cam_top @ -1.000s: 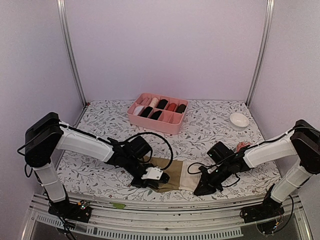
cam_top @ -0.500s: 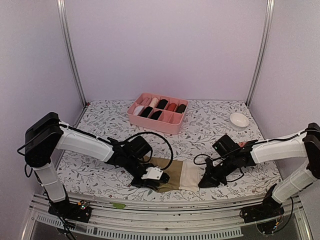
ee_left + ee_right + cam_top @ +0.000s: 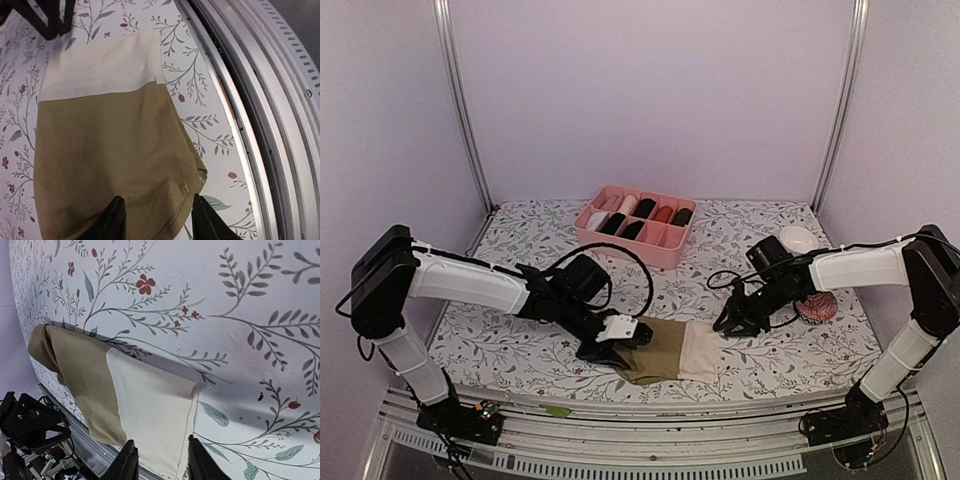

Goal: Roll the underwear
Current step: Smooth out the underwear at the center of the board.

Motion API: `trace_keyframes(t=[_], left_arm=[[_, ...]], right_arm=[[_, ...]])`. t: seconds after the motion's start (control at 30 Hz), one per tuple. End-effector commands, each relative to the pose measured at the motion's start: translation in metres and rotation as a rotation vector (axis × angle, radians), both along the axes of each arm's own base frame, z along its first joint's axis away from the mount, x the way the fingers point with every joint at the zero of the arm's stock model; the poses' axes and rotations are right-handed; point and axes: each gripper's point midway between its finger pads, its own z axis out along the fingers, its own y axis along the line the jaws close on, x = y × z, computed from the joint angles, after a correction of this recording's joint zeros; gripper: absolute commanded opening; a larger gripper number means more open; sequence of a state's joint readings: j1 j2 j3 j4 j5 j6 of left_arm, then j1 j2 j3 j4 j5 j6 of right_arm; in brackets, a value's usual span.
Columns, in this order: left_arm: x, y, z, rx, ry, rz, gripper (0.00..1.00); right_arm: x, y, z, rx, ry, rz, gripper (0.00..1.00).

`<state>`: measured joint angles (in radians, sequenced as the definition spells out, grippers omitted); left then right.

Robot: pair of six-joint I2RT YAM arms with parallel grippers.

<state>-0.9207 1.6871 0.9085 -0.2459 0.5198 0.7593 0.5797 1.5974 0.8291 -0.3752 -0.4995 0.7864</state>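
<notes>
The olive-brown underwear point(image 3: 658, 352) lies flat near the table's front edge, its cream waistband point(image 3: 700, 350) turned to the right. My left gripper point(image 3: 620, 335) hovers at its left, olive end; in the left wrist view the gripper point(image 3: 157, 220) stands open, its fingers point(image 3: 116, 220) straddling the rounded hem of the underwear point(image 3: 100, 150). My right gripper point(image 3: 732, 320) is at the waistband's far right corner. In the right wrist view that gripper point(image 3: 161, 462) is open over the cream waistband point(image 3: 150, 410), holding nothing.
A pink divided box point(image 3: 638, 247) with rolled items stands at the back centre. A white bowl point(image 3: 798, 240) and a red patterned ball point(image 3: 817, 306) sit to the right. The metal front rail point(image 3: 260, 100) runs close beside the fabric.
Both grippers have opened and let go of the underwear. The right gripper has drawn back from the front edge toward the waistband's far corner. The left gripper shifted slightly away.
</notes>
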Motion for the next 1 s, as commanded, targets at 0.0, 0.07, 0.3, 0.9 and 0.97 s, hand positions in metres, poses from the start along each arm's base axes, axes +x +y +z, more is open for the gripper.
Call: trace_keyframes(t=[0.0,0.07,0.3,0.9,0.97], left_arm=[[0.023,0.008,0.019,-0.057,0.059,0.116,0.46],[0.034,0.013,0.024,-0.076,0.084,0.163,0.47],[0.063,0.027,0.032,-0.106,0.092,0.261,0.47],[0.084,0.032,0.031,-0.107,0.056,0.302,0.47],[0.087,0.035,0.029,-0.096,0.046,0.317,0.46]], right_arm=[[0.019,0.006,0.001,-0.04,-0.109,0.116,0.41],[0.026,0.006,0.001,-0.074,-0.146,0.174,0.45],[0.041,0.006,-0.002,-0.206,-0.274,0.372,0.53],[0.047,-0.016,-0.045,-0.497,-0.255,0.51,0.46],[0.049,-0.021,-0.055,-0.54,-0.229,0.507,0.4]])
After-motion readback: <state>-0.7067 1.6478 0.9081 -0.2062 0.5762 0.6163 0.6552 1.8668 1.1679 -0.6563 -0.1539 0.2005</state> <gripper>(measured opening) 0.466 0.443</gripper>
